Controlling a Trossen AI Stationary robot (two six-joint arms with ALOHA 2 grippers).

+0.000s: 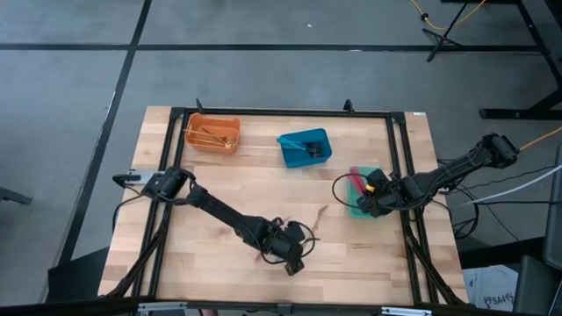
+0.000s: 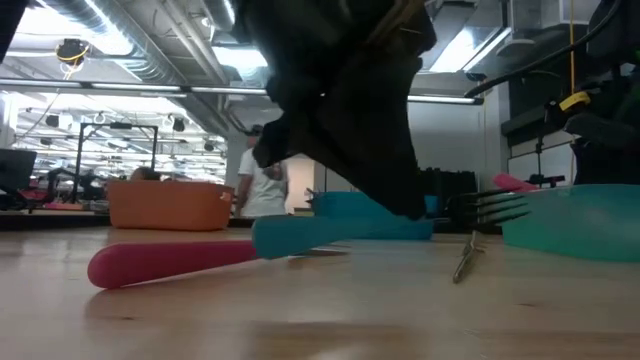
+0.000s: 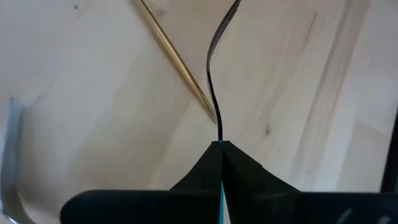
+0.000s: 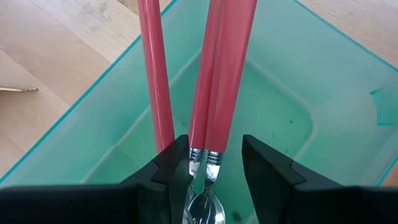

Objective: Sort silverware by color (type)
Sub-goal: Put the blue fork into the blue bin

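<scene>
My left gripper [image 1: 291, 256] is near the table's near edge, shut on a blue-handled fork [image 2: 320, 232]. The fork's tines [image 2: 490, 207] stand above the wood. A red-handled utensil [image 2: 170, 262] and a gold one [image 3: 177, 62] lie flat on the table beside it. My right gripper [image 4: 216, 149] is open over the green bin [image 1: 378, 174]. Its fingers stand on either side of two red-handled utensils [image 4: 221, 74], and a third [image 4: 155, 81] is just outside them. These lean with their metal ends in the bin and their handles over its rim. My left gripper pinches the fork's blue handle [image 3: 221, 186] between its two shut fingers, coming from above and slanting down. The dark metal neck [image 3: 213, 93] and tines reach out past the fingertips. The fork sits about level, tines clear of the table. I cannot tell whether the handle's end rests on the wood.
An orange bin [image 1: 213, 132] with gold utensils and a blue bin [image 1: 305, 147] with a blue-handled one stand near the far edge. The loose gold utensil [image 1: 318, 218] lies mid-table between the grippers. A black frame [image 1: 399, 175] runs along the table's sides. Bare wood lies left of centre.
</scene>
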